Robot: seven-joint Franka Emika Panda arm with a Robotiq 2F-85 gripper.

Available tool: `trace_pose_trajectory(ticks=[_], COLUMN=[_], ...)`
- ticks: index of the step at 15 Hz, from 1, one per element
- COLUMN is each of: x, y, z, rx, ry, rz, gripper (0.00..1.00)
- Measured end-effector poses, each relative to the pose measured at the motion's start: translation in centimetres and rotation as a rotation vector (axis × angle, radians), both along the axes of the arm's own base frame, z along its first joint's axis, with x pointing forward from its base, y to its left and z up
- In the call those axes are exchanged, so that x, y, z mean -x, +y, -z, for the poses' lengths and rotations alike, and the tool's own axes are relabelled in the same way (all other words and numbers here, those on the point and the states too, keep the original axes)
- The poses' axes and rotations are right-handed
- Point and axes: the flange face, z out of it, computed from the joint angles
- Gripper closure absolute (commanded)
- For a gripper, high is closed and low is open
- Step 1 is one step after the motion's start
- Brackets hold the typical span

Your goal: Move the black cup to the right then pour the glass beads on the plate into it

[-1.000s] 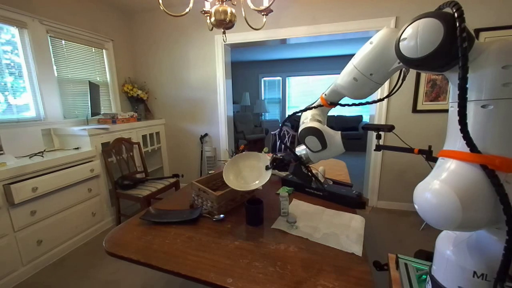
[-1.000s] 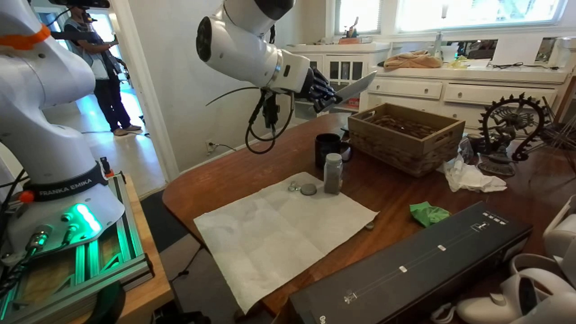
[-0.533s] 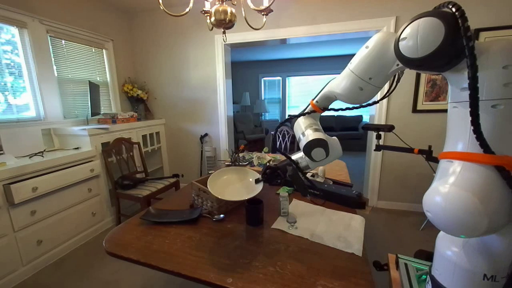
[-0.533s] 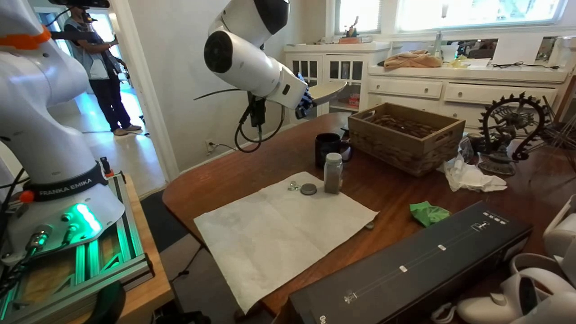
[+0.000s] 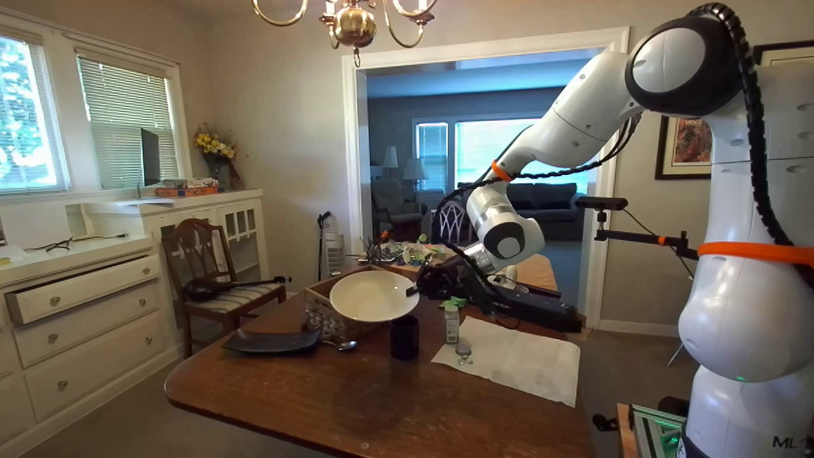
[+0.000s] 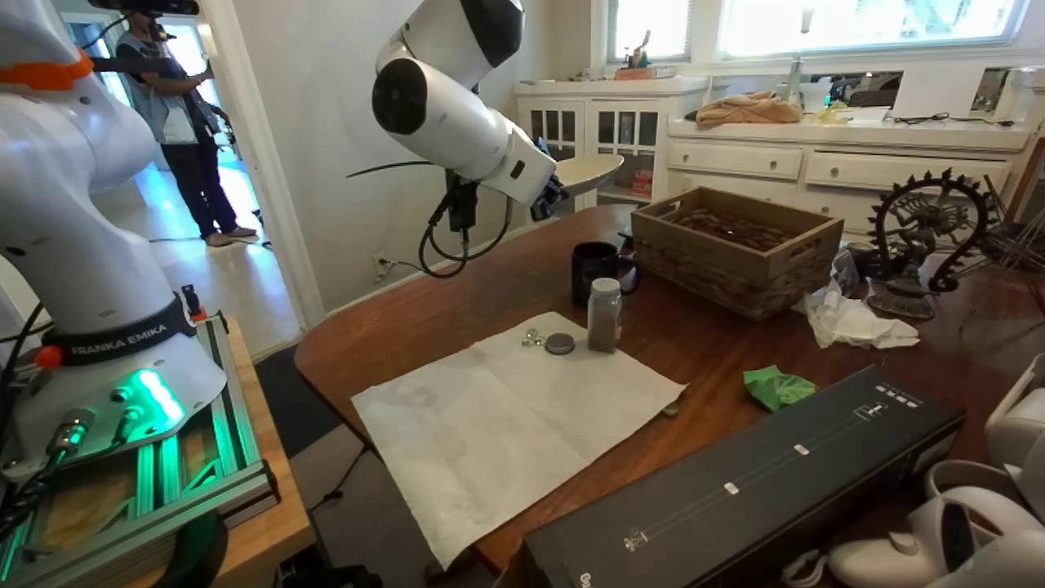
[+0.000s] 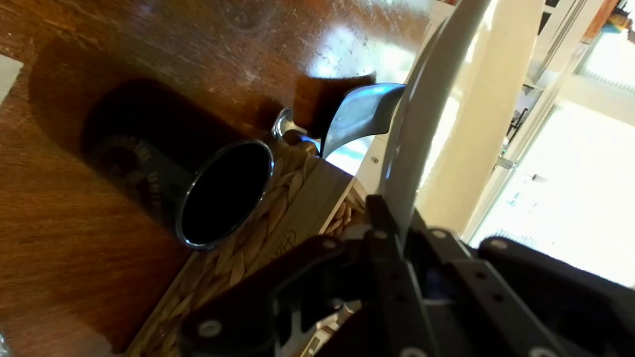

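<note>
The pincer (image 7: 398, 213) clamps the rim of the plate (image 5: 375, 296), holding it tilted in the air. The black cup (image 6: 594, 273) stands upright on the table (image 5: 286, 391), lower than the plate and apart from it, beside the basket (image 6: 698, 261). No beads can be made out on the plate's inner face; the cup's interior is too dark to check. Step in hand (judged): pouring. Next move: confirm the plate's contents. If beads are present, align the lower rim with the cup's mouth and increase the tilt; otherwise, set the plate down.

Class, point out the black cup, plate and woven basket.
Black cup (image 7: 156, 153): wrist view, on its outer wall.
Plate (image 5: 374, 296): in an exterior view, inner surface.
Woven basket (image 6: 702, 274): in an exterior view, side wall.
</note>
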Motion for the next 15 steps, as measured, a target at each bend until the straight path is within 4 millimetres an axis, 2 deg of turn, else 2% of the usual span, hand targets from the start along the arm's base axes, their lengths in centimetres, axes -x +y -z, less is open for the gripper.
trace_pose_trajectory(ticks=[1, 5, 9, 11, 15], x=[0.0, 0.2, -0.9, -2.1, -4.4], y=[0.0, -0.5, -1.2, -0.8, 1.3], z=[0.0, 0.6, 2.9, 4.4, 6.8], rx=[0.000, -0.001, -0.022, -0.025, -0.018], ry=[0.000, 0.020, 0.119, 0.180, 0.236], rz=[0.000, 0.009, 0.012, 0.006, -0.058], gripper=[0.98, 0.98, 0.98, 0.98, 0.98])
